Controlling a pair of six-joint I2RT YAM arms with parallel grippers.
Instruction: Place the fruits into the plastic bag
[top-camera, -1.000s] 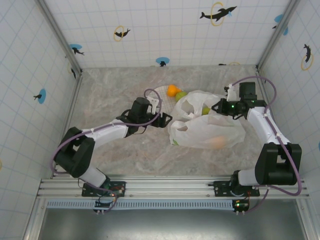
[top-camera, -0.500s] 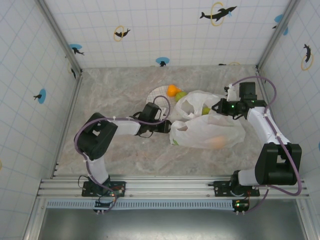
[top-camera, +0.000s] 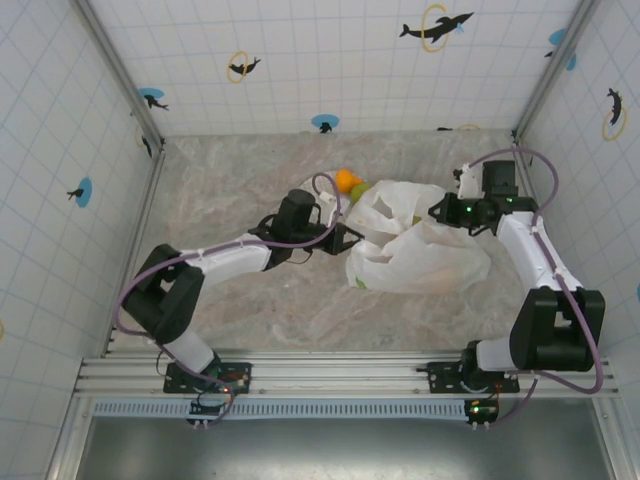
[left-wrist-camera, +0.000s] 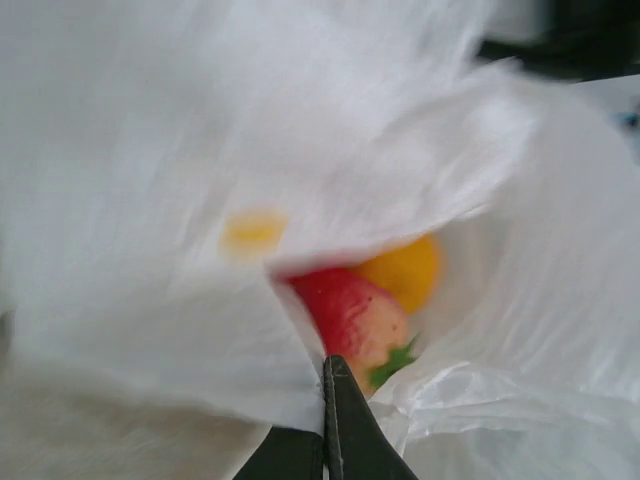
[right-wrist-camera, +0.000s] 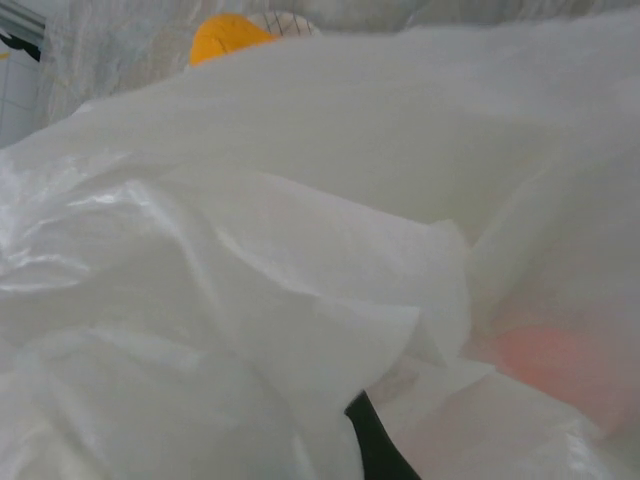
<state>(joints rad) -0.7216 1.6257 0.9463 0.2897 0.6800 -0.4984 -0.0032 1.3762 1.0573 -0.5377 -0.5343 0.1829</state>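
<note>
The white translucent plastic bag (top-camera: 420, 255) lies crumpled at centre right. My left gripper (top-camera: 345, 240) is at its left rim, and in the left wrist view this gripper (left-wrist-camera: 327, 368) is shut with the bag's (left-wrist-camera: 200, 330) edge pinched between its jaws. Inside the mouth lie a red fruit (left-wrist-camera: 350, 312) with a green leaf and a yellow-orange fruit (left-wrist-camera: 405, 270). My right gripper (top-camera: 441, 212) is shut on the bag's far right edge. Film (right-wrist-camera: 260, 250) covers it, leaving one dark fingertip (right-wrist-camera: 375, 440) showing. An orange fruit (top-camera: 347, 180) and a green fruit (top-camera: 362, 188) sit outside, behind the bag.
A sliver of the white plate (top-camera: 318, 186) shows beside the two outside fruits, partly covered by my left wrist. A pinkish fruit (right-wrist-camera: 545, 360) glows through the film. Tiled walls enclose the marble table (top-camera: 230, 190), with open room at left and front.
My left gripper has swung back to the bag's left rim and shut on it. The bag's near side has bunched and shifted. The right gripper has risen slightly, still holding its edge.
</note>
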